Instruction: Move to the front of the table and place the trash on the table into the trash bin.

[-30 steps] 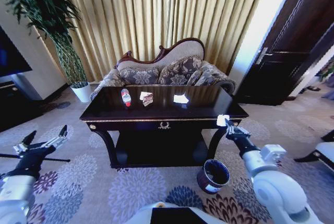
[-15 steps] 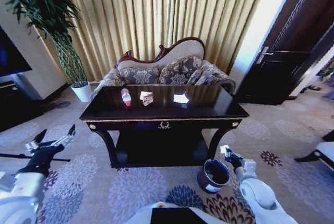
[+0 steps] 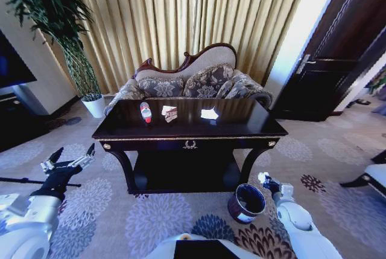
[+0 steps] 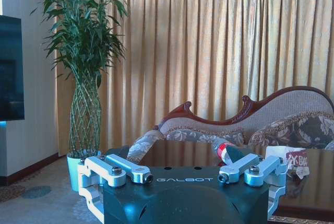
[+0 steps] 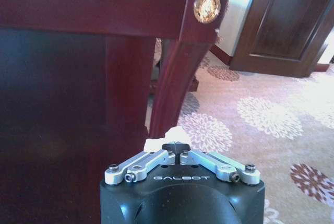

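The dark glossy table [image 3: 181, 139] stands ahead of me. On it lie a clear bottle with a red label [image 3: 145, 112], a brown-and-white wrapper [image 3: 170, 114] and a white paper scrap [image 3: 209, 114]. The dark round trash bin [image 3: 246, 203] sits on the carpet by the table's front right leg. My right gripper [image 3: 265, 179] hovers just right of the bin's rim, shut on a small crumpled white scrap [image 5: 156, 140]. My left gripper [image 3: 72, 161] is open and empty, left of the table and higher than its top; its wrist view shows the bottle [image 4: 223, 151] and wrapper [image 4: 295, 160].
A patterned sofa [image 3: 199, 81] stands behind the table before gold curtains. A tall plant in a white pot [image 3: 93, 105] is at back left, and a dark door [image 3: 338, 60] at right. Flowered carpet spreads around the table. The table's curved leg [image 5: 172, 78] is close to my right gripper.
My right gripper, with the white scrap, has dropped from beside the table's front right corner to beside the bin. My left gripper has drifted a little right.
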Tool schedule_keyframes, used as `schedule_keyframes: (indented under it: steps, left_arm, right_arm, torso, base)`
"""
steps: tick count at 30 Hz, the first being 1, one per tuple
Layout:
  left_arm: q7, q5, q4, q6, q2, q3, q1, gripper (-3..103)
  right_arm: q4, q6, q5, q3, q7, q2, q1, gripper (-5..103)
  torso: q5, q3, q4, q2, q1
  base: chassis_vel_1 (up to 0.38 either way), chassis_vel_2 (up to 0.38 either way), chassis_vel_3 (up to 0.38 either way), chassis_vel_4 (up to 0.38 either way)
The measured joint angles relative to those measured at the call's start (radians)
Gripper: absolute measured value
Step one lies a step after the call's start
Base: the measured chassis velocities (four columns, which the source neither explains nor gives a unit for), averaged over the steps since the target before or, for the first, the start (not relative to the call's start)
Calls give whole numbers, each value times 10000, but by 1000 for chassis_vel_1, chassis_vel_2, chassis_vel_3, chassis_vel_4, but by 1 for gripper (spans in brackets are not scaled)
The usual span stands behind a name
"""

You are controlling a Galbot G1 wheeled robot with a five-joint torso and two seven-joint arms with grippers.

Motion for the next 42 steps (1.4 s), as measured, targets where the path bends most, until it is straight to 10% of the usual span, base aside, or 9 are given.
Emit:
schedule_keyframes:
  steps: [28,42]
  left_arm:
    - [234,120,0,-533,-288,-71,191,100]
    - [234,300,0,-549,-507,40,211,100]
  right_arm:
    - [395,94,354,238,120,154,-484,99]
    - [5563,-815,3526,790,543,-766,-787,100]
  torso:
    - [0,0,0,2,0]
    - [-5,0,1,2,0]
  base:
    - [0,0,0,0]
    - [0,0,0,0]
